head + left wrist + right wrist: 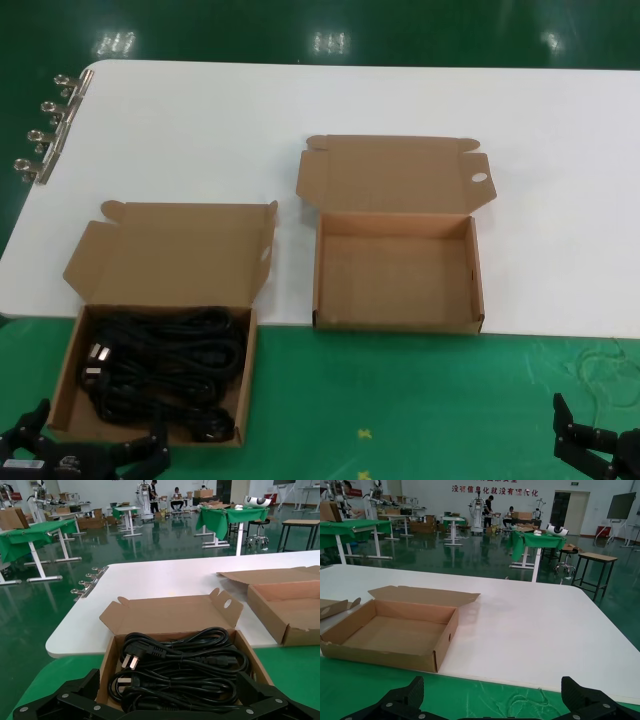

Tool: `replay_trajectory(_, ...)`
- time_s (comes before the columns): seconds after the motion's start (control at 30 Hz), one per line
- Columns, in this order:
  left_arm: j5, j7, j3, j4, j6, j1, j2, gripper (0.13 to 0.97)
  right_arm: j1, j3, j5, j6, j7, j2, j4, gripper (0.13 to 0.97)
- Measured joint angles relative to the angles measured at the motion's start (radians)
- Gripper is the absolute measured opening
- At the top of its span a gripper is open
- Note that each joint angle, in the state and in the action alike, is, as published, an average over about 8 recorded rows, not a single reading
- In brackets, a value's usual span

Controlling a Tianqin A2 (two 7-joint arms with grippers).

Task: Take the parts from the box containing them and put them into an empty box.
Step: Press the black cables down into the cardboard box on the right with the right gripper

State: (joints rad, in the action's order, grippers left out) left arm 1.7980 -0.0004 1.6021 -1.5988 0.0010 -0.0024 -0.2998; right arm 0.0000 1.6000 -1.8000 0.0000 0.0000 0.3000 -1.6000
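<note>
Several black coiled power cords, the parts (165, 365), fill the box containing them (66, 375) at the front left; its lid lies back on the white table. Silver plug prongs (129, 661) show among the parts (190, 667). My left gripper (95, 440) hovers open at this box's (167, 615) near edge; in the left wrist view the left gripper (170, 700) straddles the cords without touching them. The empty box (400, 322), with a round hole (479, 178) in its lid, stands to the right. My right gripper (600, 445) hangs open over green cloth, nearer than the empty box (385, 656) and to its right.
A row of binder clips (45, 130) lines the table's far left edge. The white table (200, 130) stretches behind both boxes; green cloth (400, 400) covers the near strip. Some thin clear film (610, 365) lies on the cloth at the right.
</note>
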Motion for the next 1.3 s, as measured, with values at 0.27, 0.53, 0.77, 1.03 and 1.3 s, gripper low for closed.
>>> replay_trajectory(0.27, 0.0, 0.0, 0.0, 0.0, 0.0, 0.0, 0.0, 0.966, 0.0, 0.0, 0.0, 0.0, 0.0, 0.0, 0.0, 0.966)
replay_trajectory(0.53, 0.0, 0.0, 0.0, 0.0, 0.0, 0.0, 0.0, 0.966, 0.0, 0.0, 0.0, 0.0, 0.0, 0.0, 0.0, 0.966)
replay_trajectory(0.77, 0.0, 0.0, 0.0, 0.0, 0.0, 0.0, 0.0, 0.966, 0.0, 0.0, 0.0, 0.0, 0.0, 0.0, 0.0, 0.966)
replay_trajectory(1.03, 0.0, 0.0, 0.0, 0.0, 0.0, 0.0, 0.0, 0.966, 0.0, 0.0, 0.0, 0.0, 0.0, 0.0, 0.0, 0.966)
replay_trajectory(1.3, 0.0, 0.0, 0.0, 0.0, 0.0, 0.0, 0.0, 0.966, 0.0, 0.0, 0.0, 0.0, 0.0, 0.0, 0.0, 0.938)
